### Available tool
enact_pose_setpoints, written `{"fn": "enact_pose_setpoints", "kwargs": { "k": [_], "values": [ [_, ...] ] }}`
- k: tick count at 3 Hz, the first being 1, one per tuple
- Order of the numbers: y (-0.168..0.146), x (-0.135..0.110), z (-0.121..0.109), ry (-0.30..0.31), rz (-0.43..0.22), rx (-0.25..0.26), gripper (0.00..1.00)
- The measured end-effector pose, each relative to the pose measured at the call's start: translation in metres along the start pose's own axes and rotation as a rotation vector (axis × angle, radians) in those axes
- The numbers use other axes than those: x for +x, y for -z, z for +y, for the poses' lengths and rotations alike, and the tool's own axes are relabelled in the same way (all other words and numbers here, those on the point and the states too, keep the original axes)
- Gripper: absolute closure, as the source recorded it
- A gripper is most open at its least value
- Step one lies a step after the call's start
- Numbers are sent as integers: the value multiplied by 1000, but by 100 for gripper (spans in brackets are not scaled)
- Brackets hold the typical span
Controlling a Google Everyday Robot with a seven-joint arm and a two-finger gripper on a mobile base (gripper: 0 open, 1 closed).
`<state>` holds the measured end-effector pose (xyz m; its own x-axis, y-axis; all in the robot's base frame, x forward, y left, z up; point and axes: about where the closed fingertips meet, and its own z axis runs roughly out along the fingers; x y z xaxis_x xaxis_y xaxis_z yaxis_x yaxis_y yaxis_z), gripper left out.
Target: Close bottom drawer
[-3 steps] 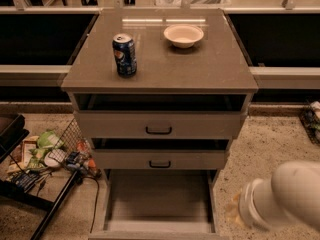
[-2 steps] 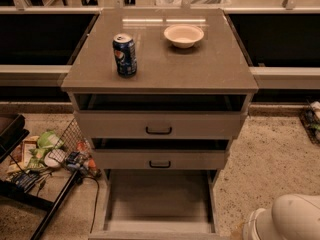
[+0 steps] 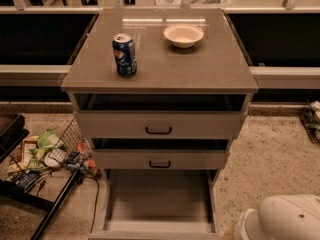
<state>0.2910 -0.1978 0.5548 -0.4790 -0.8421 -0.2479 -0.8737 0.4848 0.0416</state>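
The bottom drawer (image 3: 159,199) of the grey-beige cabinet (image 3: 200,69) is pulled far out towards me. Its shallow tray looks empty, and its front panel (image 3: 155,235) is cut off by the lower frame edge, so the handle is hidden. The middle drawer (image 3: 160,159) and the top drawer (image 3: 159,125) each stand slightly open, with black bar handles. My gripper is out of view. Only a white rounded part of my arm (image 3: 282,219) shows at the bottom right, to the right of the open drawer.
A blue soda can (image 3: 124,54) and a white bowl (image 3: 183,35) stand on the cabinet top. A black wire rack with snack packets (image 3: 50,154) lies on the speckled floor to the left. Dark counters run behind on both sides.
The white arm part has dropped lower into the bottom right corner. The drawers, can and bowl have not moved.
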Motion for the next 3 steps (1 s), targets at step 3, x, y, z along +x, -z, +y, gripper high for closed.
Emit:
{"fn": "enact_pose_setpoints", "kwargs": {
  "k": [3],
  "values": [
    [-203, -17, -13, -33, -91, -91, 100]
  ]
}}
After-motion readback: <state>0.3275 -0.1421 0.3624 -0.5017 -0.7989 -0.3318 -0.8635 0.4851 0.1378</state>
